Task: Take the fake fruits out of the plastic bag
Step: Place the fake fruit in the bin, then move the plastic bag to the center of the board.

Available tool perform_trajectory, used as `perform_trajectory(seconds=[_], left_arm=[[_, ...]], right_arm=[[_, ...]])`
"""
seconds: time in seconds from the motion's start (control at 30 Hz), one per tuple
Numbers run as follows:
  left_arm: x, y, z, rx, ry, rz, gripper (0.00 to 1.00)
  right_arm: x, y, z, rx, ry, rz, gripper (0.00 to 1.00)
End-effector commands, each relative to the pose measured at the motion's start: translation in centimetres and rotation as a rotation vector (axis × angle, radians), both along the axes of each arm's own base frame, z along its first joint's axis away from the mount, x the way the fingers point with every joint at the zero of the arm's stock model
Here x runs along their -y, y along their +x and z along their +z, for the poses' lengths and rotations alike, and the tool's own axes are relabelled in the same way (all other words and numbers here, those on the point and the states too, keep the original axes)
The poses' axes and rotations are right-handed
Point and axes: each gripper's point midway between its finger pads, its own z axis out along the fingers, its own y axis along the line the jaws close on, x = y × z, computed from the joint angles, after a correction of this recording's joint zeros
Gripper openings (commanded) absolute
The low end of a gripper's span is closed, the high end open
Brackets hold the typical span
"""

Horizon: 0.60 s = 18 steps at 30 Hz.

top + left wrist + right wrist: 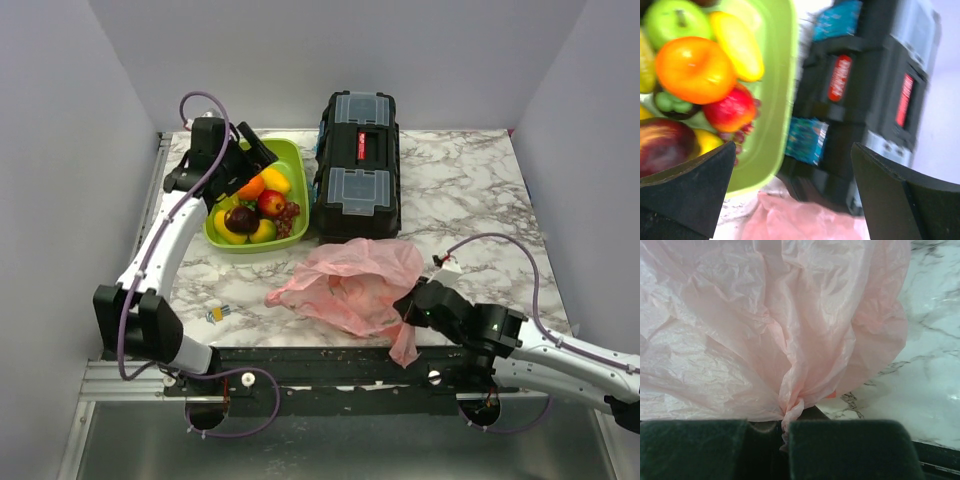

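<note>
The fake fruits lie in a lime-green tray (296,170): an orange (252,187), a red-yellow apple (271,203), a dark red grape bunch (289,215) and a yellow-green fruit (263,232). The left wrist view shows the orange (694,67), the apple (730,110) and the grapes (742,135). My left gripper (248,165) hovers over the tray, open and empty (795,195). The pink plastic bag (350,280) lies crumpled on the table in front of the toolbox. My right gripper (413,305) is shut on a twisted bunch of the bag (786,427). What the bag holds is hidden.
A black toolbox (358,165) stands right of the tray, also in the left wrist view (865,90). The tray also holds a maroon apple (240,218), a green apple (676,22) and a yellow oval fruit (275,180). A small yellow item (217,314) lies near the front left edge.
</note>
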Motion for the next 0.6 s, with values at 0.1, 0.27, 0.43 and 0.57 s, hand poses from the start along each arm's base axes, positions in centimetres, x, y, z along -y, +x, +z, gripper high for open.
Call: perform_trajectory(seconds=[0.1,0.27,0.43,0.57], left_arm=[[8.3,-7.7,8.1,0.372,0.1,-0.452,0.95],[8.5,-10.9,9.3,0.513,0.241,-0.545,0.95],[7.7,-11.6,9.5,0.584,0.354,-0.521,0.95],[7.8,-12.0,9.3,0.594,0.371,-0.529,0.95]], right_arm=[[5.2,2.3,3.1,0.069,-0.106,-0.297,0.01],[8.8,3.0,6.3,0.117,-0.15,-0.484,0.01],[12.2,3.2,10.3,0.208,-0.163,-0.602,0.01],[14.3,3.2,13.4,0.273,-0.156,-0.656,0.01]])
